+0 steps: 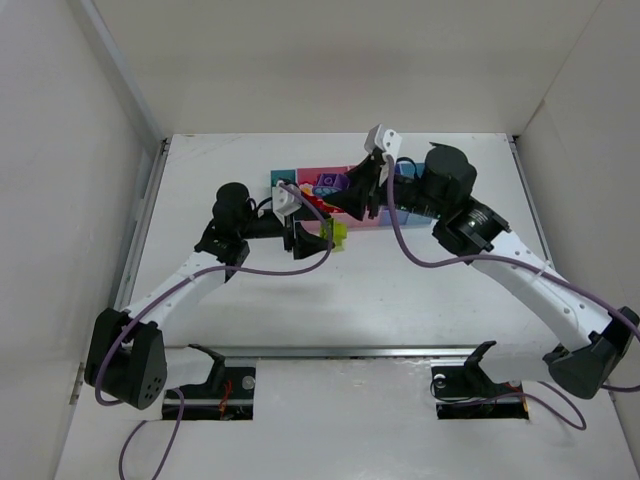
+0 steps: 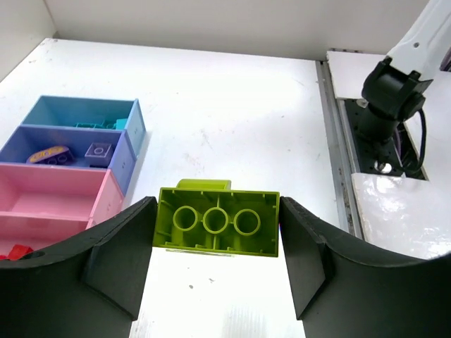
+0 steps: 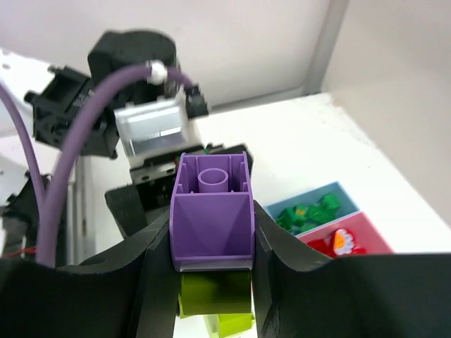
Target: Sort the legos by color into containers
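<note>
A white desk sits boxed in by plain white walls. Both arms reach to its far middle, where the containers lie in a joined row. From above, the arms cover most of that row; only slivers of pink and blue show, with a speck of lime just in front of them.

The wrist cameras show more. The left gripper pinches a lime-yellow brick by its short ends, just in front of the row; it is held well clear of the desk. Its hollow underside faces the camera, glossy, with three round tubes in a line. To the left in that view stand a light blue bin with teal pieces, a purple-blue bin with purple pieces and a pink bin, with red pieces at the frame's edge.

The right gripper is clamped on a purple piece between matte black fingers — a boxy shell, open underneath, with one tube inside. This view shows the lime-yellow brick just under the purple piece in frame. It also shows a light blue bin of green pieces beside a pink bin with more red.
</note>
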Controlling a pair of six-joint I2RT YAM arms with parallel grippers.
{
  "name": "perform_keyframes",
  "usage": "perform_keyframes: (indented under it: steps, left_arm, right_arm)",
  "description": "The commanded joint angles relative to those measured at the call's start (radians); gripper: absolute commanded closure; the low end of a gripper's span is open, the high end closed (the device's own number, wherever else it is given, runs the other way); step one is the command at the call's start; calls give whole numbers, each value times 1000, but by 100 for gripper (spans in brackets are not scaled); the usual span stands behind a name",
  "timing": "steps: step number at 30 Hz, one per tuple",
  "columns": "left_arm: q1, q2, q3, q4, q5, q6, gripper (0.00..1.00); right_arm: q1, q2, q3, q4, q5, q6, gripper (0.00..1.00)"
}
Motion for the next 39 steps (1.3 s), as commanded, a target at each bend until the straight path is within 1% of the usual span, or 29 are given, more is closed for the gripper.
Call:
perform_keyframes:
  steps: [1, 5, 7, 8, 10, 11, 12, 13, 14, 15, 17, 19, 21, 22, 23, 25, 26, 28, 30, 31, 33, 34, 35, 37, 39]
  left_arm:
    - [2, -13, 2, -16, -17, 48, 100]
    - [2, -13, 2, -16, -26, 66, 100]
    - [2, -13, -7, -51, -35, 88, 100]
    - [2, -13, -18, -70, -61, 106, 100]
    - [2, -13, -27, -149, -95, 259, 100]
    - [-11, -1, -39, -262, -162, 349, 100]
    - [-12, 14, -48, -315, -216, 508, 100]
    - [-27, 14, -49, -362, -268, 595, 100]
    - [-27, 25, -77, -449, -314, 680, 100]
    - [-39, 25, -91, -482, -392, 762, 100]
    - [-48, 25, -121, -518, -454, 917, 100]
    - [-48, 34, -145, -518, -503, 945, 100]
    - [-48, 34, -156, -506, -503, 954, 100]
    - [-48, 34, -167, -505, -490, 954, 97]
    - [-48, 34, -167, -495, -479, 954, 90]
    - [-48, 34, -176, -484, -454, 963, 82]
    - [-48, 43, -176, -484, -454, 964, 76]
    - [-48, 44, -176, -484, -454, 964, 60]
    - [-48, 44, -176, -484, -445, 964, 37]
    - [-48, 44, -167, -484, -445, 964, 18]
    - [-48, 34, -130, -508, -434, 964, 3]
    - [-48, 34, -115, -509, -434, 935, 0]
    - [-48, 25, -96, -519, -420, 919, 0]
    - [-26, 11, -38, -541, -347, 892, 0]
    - [-2, -24, 20, -577, -270, 891, 0]
  right_arm:
    - [4, -33, 47, 75, 63, -14, 100]
    - [-18, -33, 27, 75, 83, -14, 100]
    - [-29, -33, 17, 75, 103, 15, 100]
    - [-41, -33, 17, 75, 114, 24, 100]
    - [-55, -33, -5, 75, 125, 39, 100]
    - [-65, -33, -5, 75, 134, 48, 100]
    - [-65, -33, -16, 75, 134, 48, 100]
    - [-65, -33, -16, 75, 125, 48, 100]
    - [-65, -22, -29, 75, 114, 48, 100]
    - [-65, -13, -42, 75, 103, 48, 100]
    - [-65, -3, -55, 75, 74, 48, 100]
    - [-65, -3, -68, 75, 63, 48, 100]
    - [-65, 7, -77, 66, 54, 48, 100]
    - [-65, 16, -77, 66, 54, 48, 100]
    - [-65, 17, -77, 56, 40, 48, 100]
    - [-65, 27, -77, 43, 27, 39, 100]
    - [-65, 27, -77, 31, 27, 29, 100]
    - [-65, 27, -77, 17, 27, 29, 100]
    - [-65, 36, -86, 3, 27, 4, 100]
    - [-65, 36, -86, -7, 27, 4, 100]
    - [-65, 36, -95, -30, 27, -37, 100]
    - [-65, 36, -95, -52, 27, -53, 100]
    - [-65, 36, -106, -66, 27, -66, 100]
    - [-65, 36, -106, -102, 27, -126, 100]
    - [-65, 65, -79, -190, 27, -200, 100]
